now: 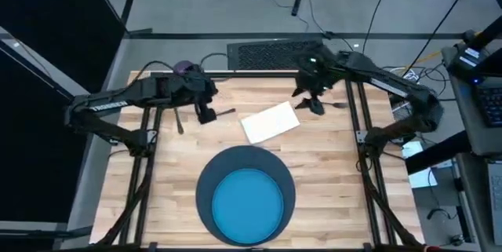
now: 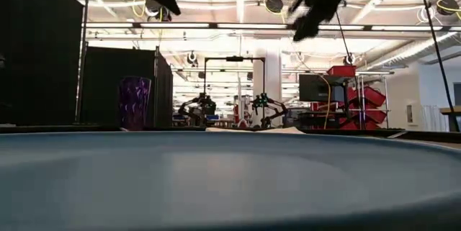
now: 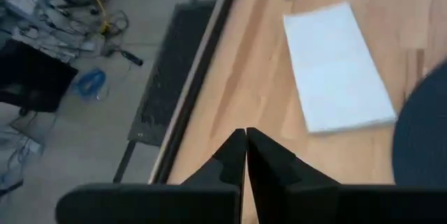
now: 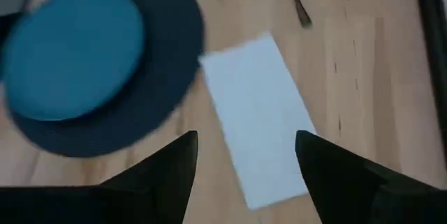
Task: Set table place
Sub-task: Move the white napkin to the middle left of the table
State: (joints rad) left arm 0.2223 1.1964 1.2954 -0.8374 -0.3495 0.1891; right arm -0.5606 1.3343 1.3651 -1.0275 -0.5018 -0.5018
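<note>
The white napkin (image 1: 271, 122) (image 3: 339, 67) (image 4: 262, 119) lies flat on the table (image 1: 329, 166), just beyond the dark round mat (image 1: 205, 193) (image 4: 164, 77). The bright blue plate (image 1: 249, 205) (image 4: 73, 60) rests on the mat. The purple cup (image 1: 185, 67) (image 2: 135, 103) stands at the far left edge. My left gripper (image 1: 205, 113) (image 3: 246, 144) is shut, raised above the table left of the napkin. My right gripper (image 1: 310, 99) (image 4: 246, 158) hangs open above the napkin's far right end, with nothing between its fingers.
One metal utensil (image 1: 225, 112) lies beside my left gripper, and another (image 1: 179, 118) lies farther left. A third utensil (image 1: 339, 104) (image 4: 297, 4) lies right of the napkin. Black frame bars (image 1: 145, 166) cross both sides of the table. A dark grille (image 1: 271, 54) lies past the far edge.
</note>
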